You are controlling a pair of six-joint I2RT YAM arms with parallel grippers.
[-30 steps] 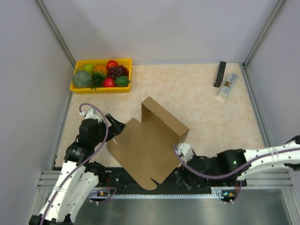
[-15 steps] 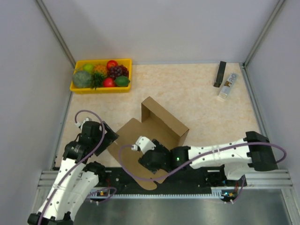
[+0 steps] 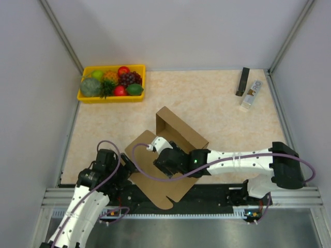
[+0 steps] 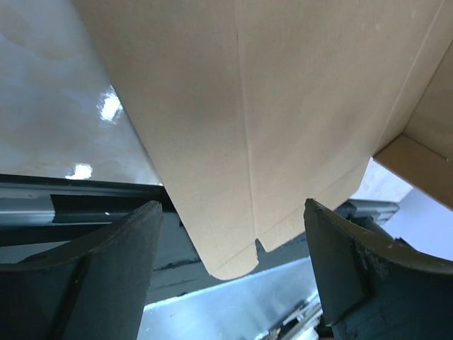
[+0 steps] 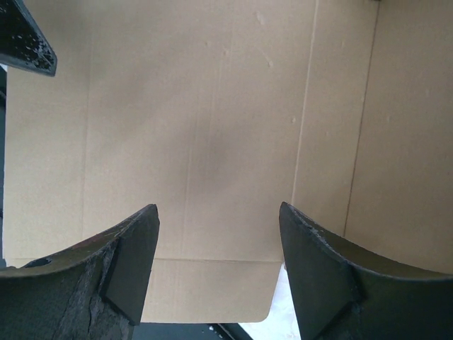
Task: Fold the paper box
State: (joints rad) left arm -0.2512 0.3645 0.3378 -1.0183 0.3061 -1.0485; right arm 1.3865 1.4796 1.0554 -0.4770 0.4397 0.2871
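Observation:
The paper box (image 3: pixel 178 129) is brown cardboard, partly formed: two walls stand at its far right, and a flat panel runs toward the near edge. My right gripper (image 3: pixel 156 155) reaches in from the right and hangs open just above that panel, holding nothing. In the right wrist view it (image 5: pixel 217 212) frames bare cardboard (image 5: pixel 212 106). My left gripper (image 3: pixel 126 168) is open at the panel's left edge. In the left wrist view it (image 4: pixel 231 212) has the panel (image 4: pixel 248 106) and its rounded tab ahead, between the fingers but not gripped.
A yellow tray (image 3: pixel 83 97) of fruit stands at the far left. A black bar (image 3: pixel 242 81) and a small white item (image 3: pixel 251 95) lie at the far right. A metal rail (image 3: pixel 181 207) runs along the near edge, under the panel's tip.
My right arm has swung left from the box's near right corner to over the flat panel. My left arm has drawn back toward the near edge. The box has barely shifted.

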